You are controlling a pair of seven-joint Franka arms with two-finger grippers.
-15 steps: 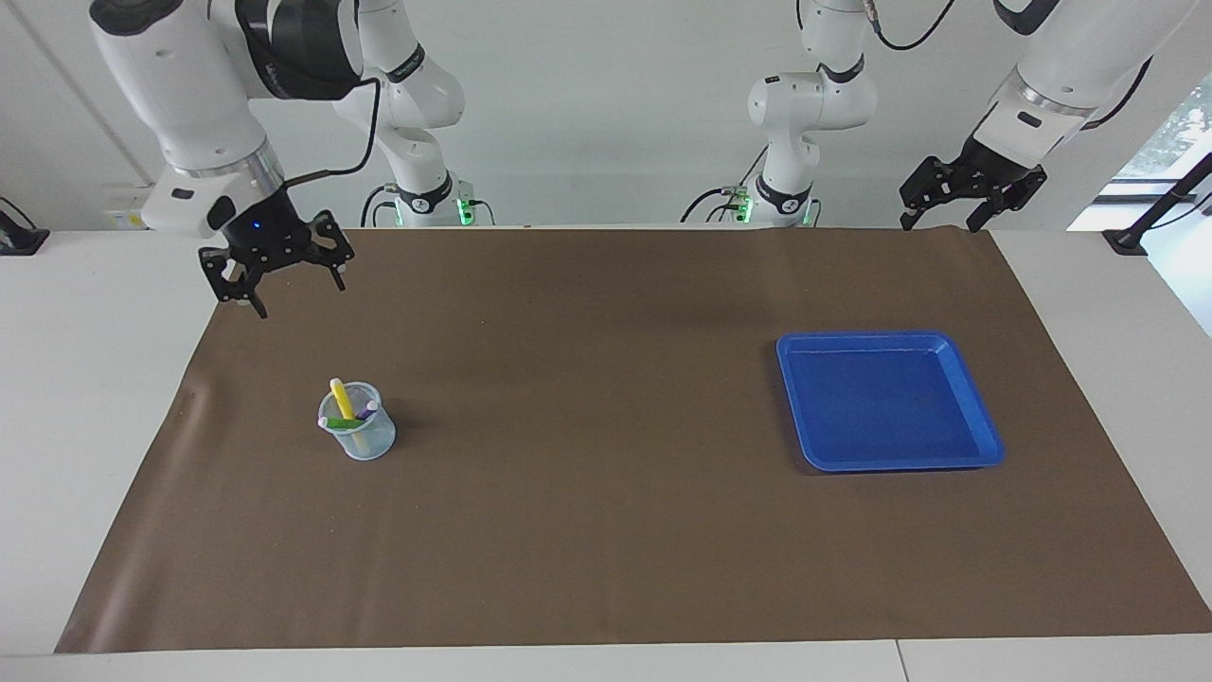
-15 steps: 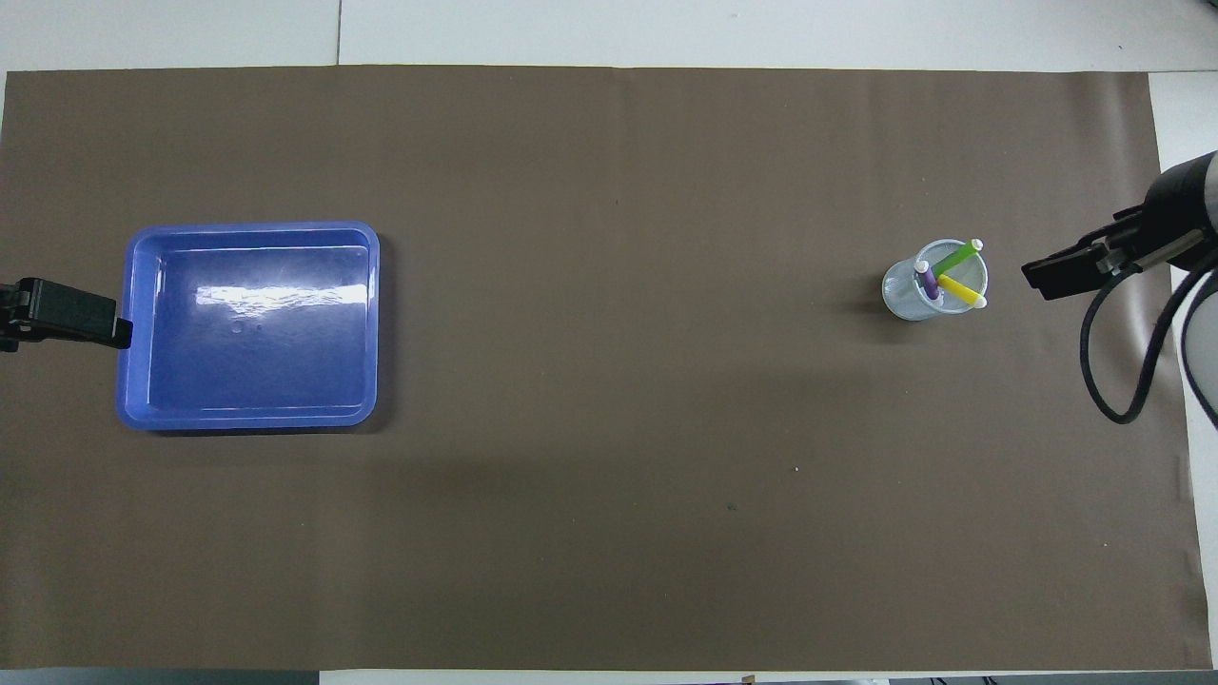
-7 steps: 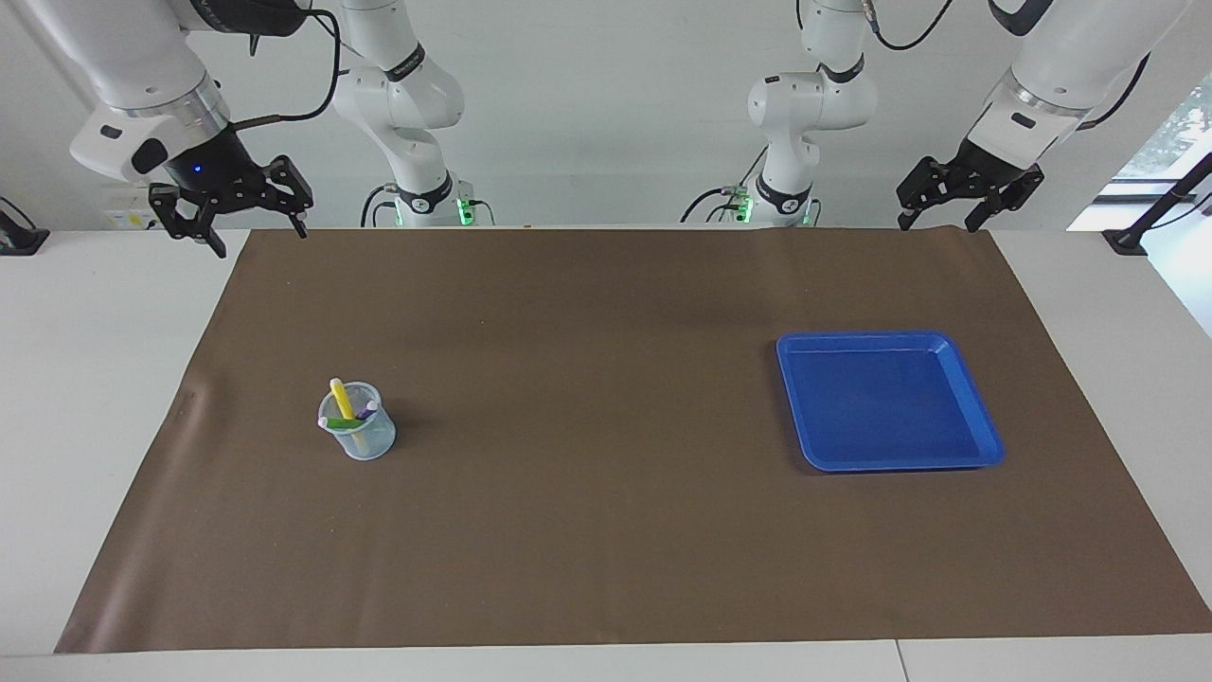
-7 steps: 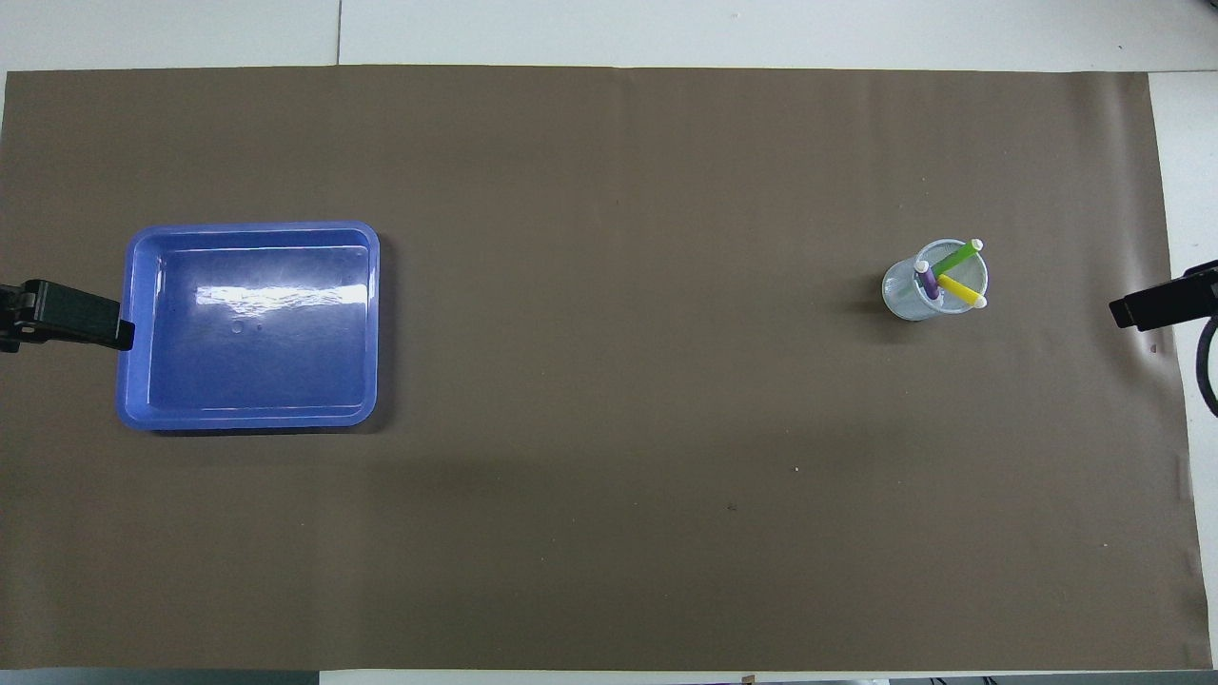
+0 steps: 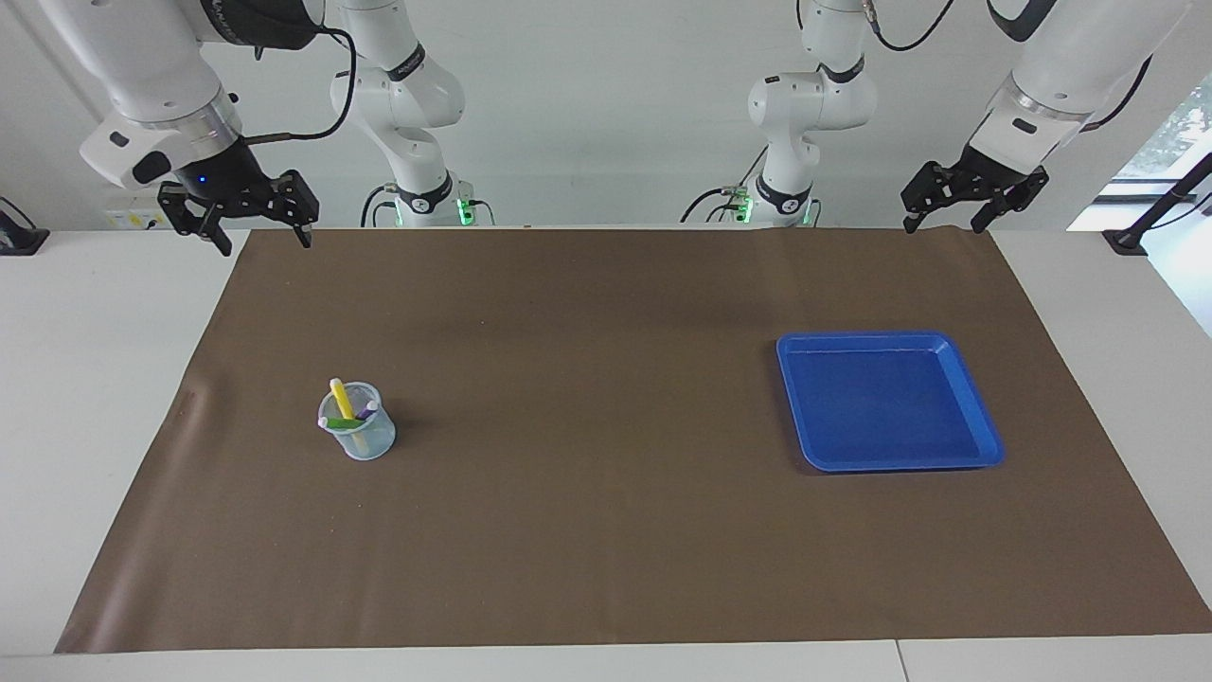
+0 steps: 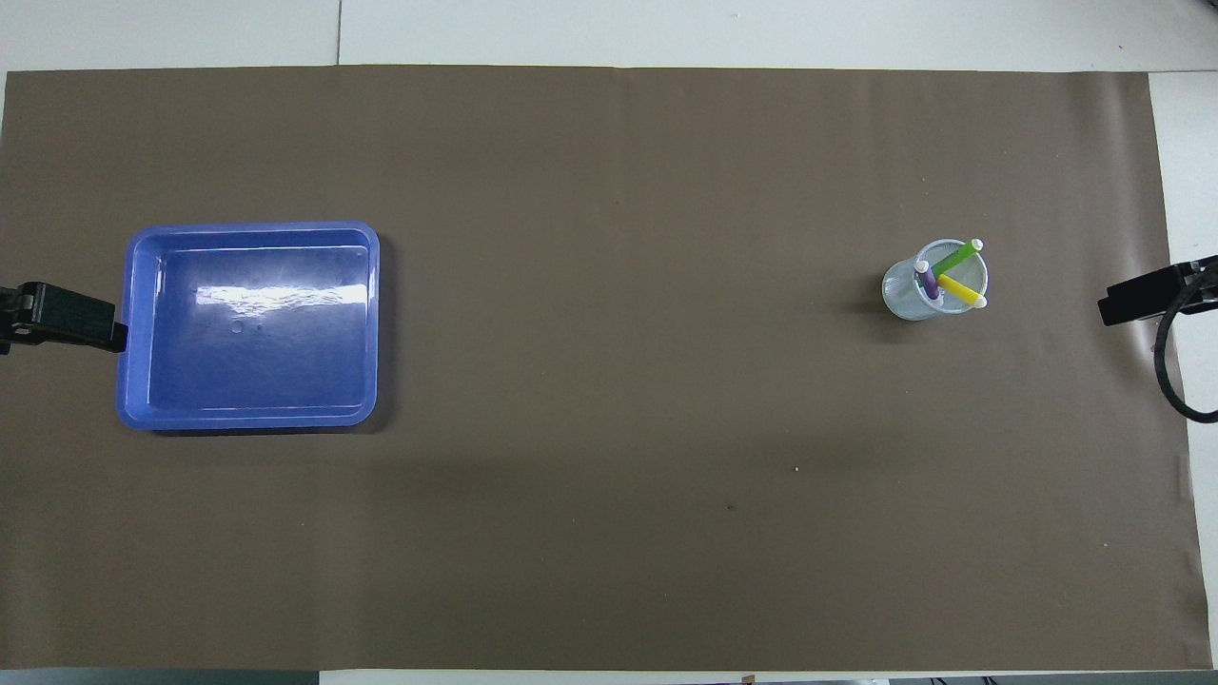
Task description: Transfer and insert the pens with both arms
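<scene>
pens (image 5: 346,407) in cup (image 5: 360,438) | tray (image 5: 980,431) apart | right gripper (image 5: 258,232), left gripper (image 5: 942,216) — jaws apart, raised by the middles of the mat's short sides

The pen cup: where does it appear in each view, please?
Facing view: the pen cup stands on the brown mat, toward the right arm's end, low in the picture's left half.
Overhead view: the pen cup is at the right, above mid-height.
Shared landmark: the blue tray, toward the left arm's end.

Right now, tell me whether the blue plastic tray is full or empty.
Empty: the blue plastic tray shows only its bare glossy floor in both views.
</scene>
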